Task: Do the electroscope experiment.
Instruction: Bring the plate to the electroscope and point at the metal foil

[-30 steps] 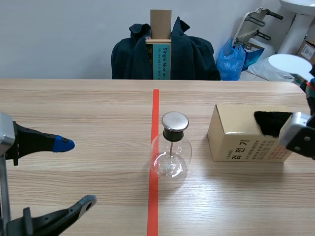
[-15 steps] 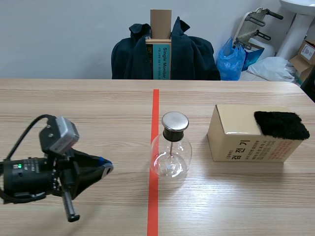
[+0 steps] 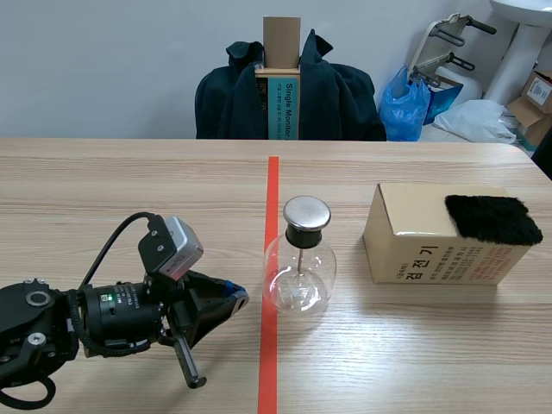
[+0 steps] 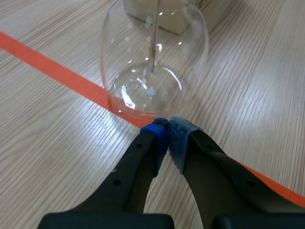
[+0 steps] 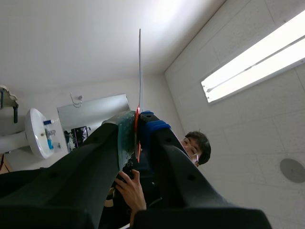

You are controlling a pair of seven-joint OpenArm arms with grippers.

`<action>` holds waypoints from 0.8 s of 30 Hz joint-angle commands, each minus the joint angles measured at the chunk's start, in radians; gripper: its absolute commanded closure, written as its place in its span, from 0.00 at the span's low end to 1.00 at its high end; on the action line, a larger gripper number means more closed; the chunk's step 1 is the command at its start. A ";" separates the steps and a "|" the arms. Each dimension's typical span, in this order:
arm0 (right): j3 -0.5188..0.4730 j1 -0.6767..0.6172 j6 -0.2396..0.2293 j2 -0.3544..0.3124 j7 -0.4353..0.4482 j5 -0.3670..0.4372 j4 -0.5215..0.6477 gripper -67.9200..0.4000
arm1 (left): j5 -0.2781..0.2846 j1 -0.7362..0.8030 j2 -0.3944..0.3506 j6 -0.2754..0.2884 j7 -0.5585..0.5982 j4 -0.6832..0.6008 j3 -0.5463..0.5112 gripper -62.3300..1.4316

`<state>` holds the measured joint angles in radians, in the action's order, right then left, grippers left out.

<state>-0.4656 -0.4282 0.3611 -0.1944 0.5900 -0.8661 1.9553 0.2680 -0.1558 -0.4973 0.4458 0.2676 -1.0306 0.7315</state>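
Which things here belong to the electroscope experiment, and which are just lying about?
Job: glass electroscope flask; black fur pad on the cardboard box; thin plate clamped in the right pincer; left pincer, shut.
Lying about: dark jacket; blue bag.

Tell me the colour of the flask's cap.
The cap is silver; clearest in the scene view.

Table (image 3: 129, 181): pale wood-grain top, with one orange-red tape line (image 3: 272, 185) running away from the robot.
Item 1: glass flask (image 3: 299, 276), round-bodied, metal cap, thin rod inside; upright, base overlapping the tape line.
Item 2: cardboard box (image 3: 423, 250), printed side face; near the flask on the right arm's side, not touching it.
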 commanded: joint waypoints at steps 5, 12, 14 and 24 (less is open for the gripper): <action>-0.023 -0.008 0.011 -0.016 -0.016 0.014 0.023 0.98 | -0.026 -0.013 0.027 -0.045 0.032 -0.009 -0.010 0.95; 0.021 -0.006 0.011 -0.016 -0.015 0.068 0.023 0.98 | -0.026 -0.013 0.043 -0.097 0.050 -0.009 -0.010 0.95; 0.058 0.006 0.011 -0.016 -0.019 0.067 0.023 0.98 | -0.026 -0.013 0.045 -0.098 0.050 -0.009 -0.010 0.95; 0.347 0.149 0.011 -0.016 -0.231 -0.032 0.009 0.98 | -0.026 -0.013 0.045 -0.100 0.050 -0.009 -0.010 0.95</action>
<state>-0.1219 -0.2901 0.3614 -0.1944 0.3588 -0.8925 1.9594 0.2329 -0.1612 -0.4568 0.3439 0.3012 -1.0245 0.7311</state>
